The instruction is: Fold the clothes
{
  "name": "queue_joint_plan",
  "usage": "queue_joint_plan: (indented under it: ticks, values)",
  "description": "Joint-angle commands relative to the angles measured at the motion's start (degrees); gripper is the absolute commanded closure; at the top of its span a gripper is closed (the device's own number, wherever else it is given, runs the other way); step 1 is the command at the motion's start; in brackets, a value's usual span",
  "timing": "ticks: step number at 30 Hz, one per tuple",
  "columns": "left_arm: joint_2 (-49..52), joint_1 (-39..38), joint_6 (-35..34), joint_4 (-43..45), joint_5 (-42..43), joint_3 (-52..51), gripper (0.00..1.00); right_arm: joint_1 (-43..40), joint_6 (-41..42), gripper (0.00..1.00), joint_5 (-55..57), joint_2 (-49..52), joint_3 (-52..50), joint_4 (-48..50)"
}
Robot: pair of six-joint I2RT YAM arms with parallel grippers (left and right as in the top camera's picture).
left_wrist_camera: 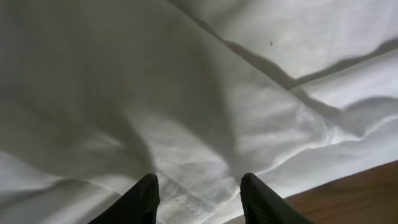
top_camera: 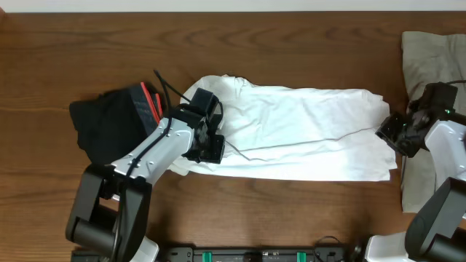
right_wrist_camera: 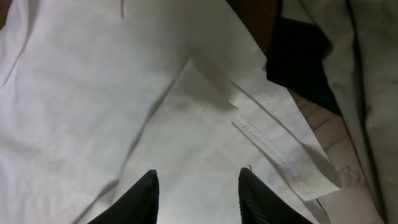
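Hovering over the white T-shirt (top_camera: 306, 131), stretched as a long band across the counter (top_camera: 73, 44), we hold our left end effector (left_wrist_camera: 199, 186) and right end effector (right_wrist_camera: 198, 183) spread, pinching nothing, one at each end, probably ready for the next fold.

A dark brown wooden counter (top_camera: 291, 51) fills the overhead view, its grain running left to right. A pale strip (top_camera: 218, 4) runs along its far edge.

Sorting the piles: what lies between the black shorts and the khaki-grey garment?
The white T-shirt, laid out lengthwise, fills that stretch; the overhead view shows it.
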Motion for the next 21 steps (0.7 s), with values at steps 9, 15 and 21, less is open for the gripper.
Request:
queue_joint_plan:
  ticks: [9,15,21]
  values:
    - [1.18,-3.65,0.79,-2.47,-0.55,-0.07,0.55,0.63,-0.04,0.60,0.20,0.17,0.94,0.00]
    - [2.43,-5.57,0.83,-2.23,-6.19,-0.07,0.57,0.63,-0.04,0.59,0.20,0.17,0.94,-0.02]
    - [4.92,-5.60,2.49,-0.50,-7.72,-0.07,0.81,0.63,-0.02,0.60,0.20,0.17,0.94,-0.02]
